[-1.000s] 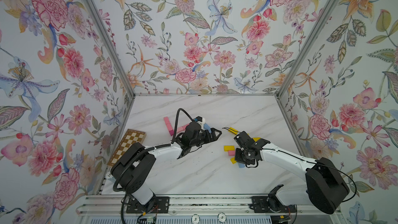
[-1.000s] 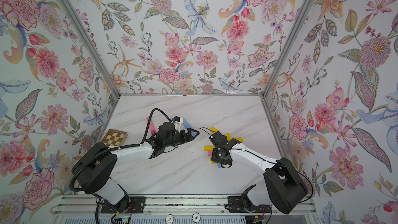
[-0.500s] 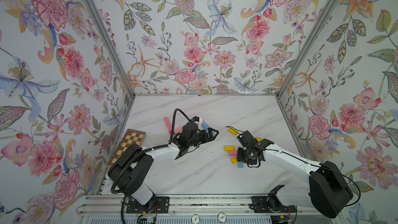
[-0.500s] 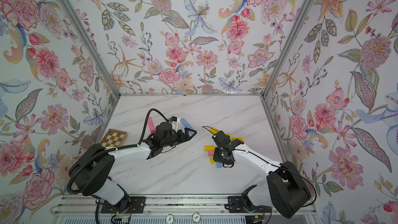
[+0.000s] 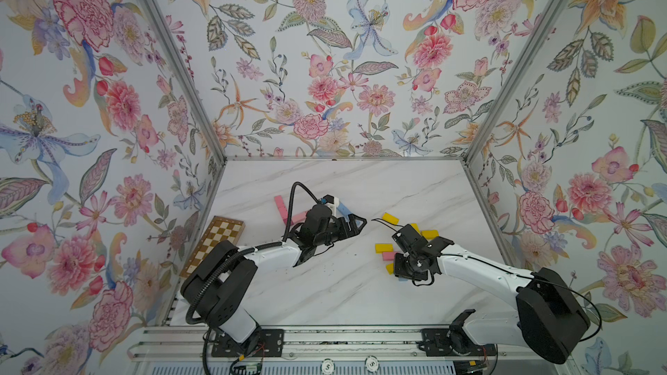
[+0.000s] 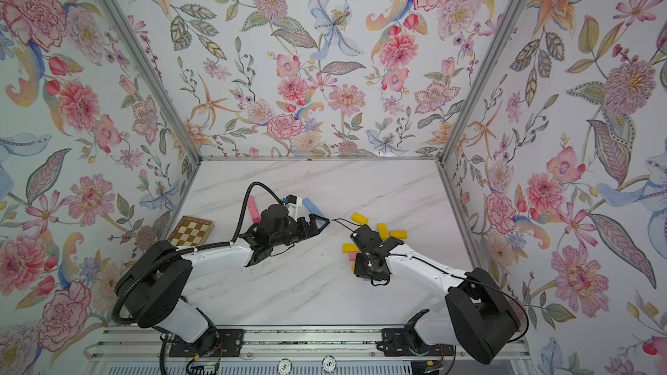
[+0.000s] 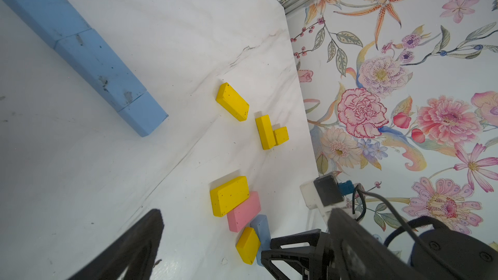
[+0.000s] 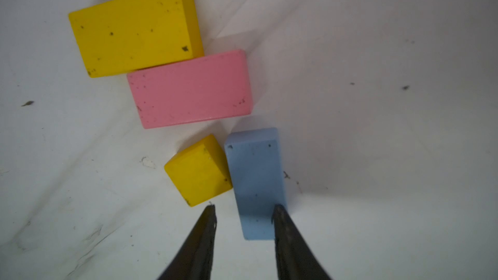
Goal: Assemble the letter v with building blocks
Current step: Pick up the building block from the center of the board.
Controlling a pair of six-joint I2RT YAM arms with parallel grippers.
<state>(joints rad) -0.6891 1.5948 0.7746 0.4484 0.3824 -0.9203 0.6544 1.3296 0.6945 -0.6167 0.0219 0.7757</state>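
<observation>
Several building blocks lie flat on the marble table. A big yellow block (image 8: 134, 29), a pink one (image 8: 190, 88), a small yellow one (image 8: 198, 169) and a light blue one (image 8: 256, 179) cluster under my right gripper (image 8: 244, 219). Its jaws are narrowly open. The blue block's end lies between them, against one finger, with a gap to the other. More yellow blocks (image 5: 390, 217) lie behind it. A row of blue blocks (image 7: 89, 57) and pink blocks (image 5: 279, 205) sit by my left gripper (image 5: 355, 223), which is wide open and holds nothing.
A brown-and-cream checkered board (image 5: 216, 238) lies by the left wall. Floral walls close in the table on three sides. The right arm's wrist (image 7: 323, 195) shows in the left wrist view, close to the right wall. Bare marble (image 5: 343, 294) stretches between the arms toward the front rail.
My right gripper's jaws have opened slightly wider over the blue block. The left arm has shifted only a little and stays open.
</observation>
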